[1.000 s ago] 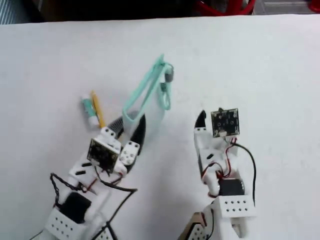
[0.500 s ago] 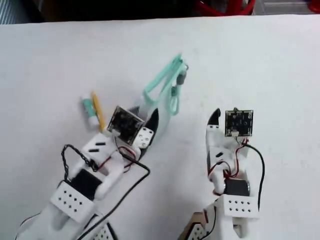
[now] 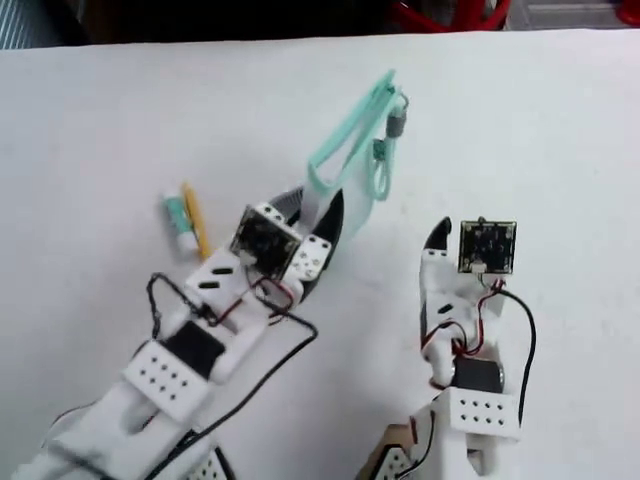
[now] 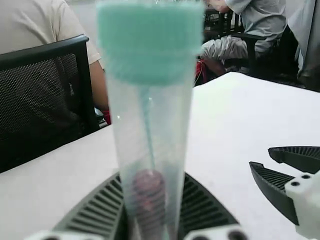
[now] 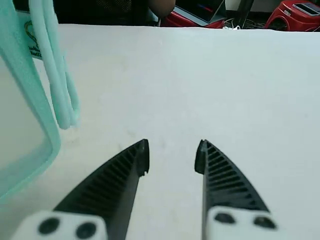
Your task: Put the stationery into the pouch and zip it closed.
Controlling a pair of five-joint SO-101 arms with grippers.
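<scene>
The pouch (image 3: 350, 150) is clear plastic with mint-green trim and a looped strap (image 3: 383, 172). My left gripper (image 3: 318, 215) is shut on its near end, so it stands tilted off the table. In the left wrist view the pouch (image 4: 150, 100) rises upright between the fingers (image 4: 200, 210), green band on top. A yellow pencil (image 3: 194, 220) and a small green-and-white item (image 3: 179, 222) lie side by side on the table left of that arm. My right gripper (image 5: 171, 150) stands open and empty just right of the pouch (image 5: 20, 100), above the table.
The white table (image 3: 520, 120) stretches wide to the right and at the far left. Dark chairs and seated people are beyond its far edge. A red object (image 3: 450, 12) sits past the back edge.
My left arm has carried the pouch away from me and to the right. The right arm has drifted slightly to the right. The pencil and the green item have stayed put.
</scene>
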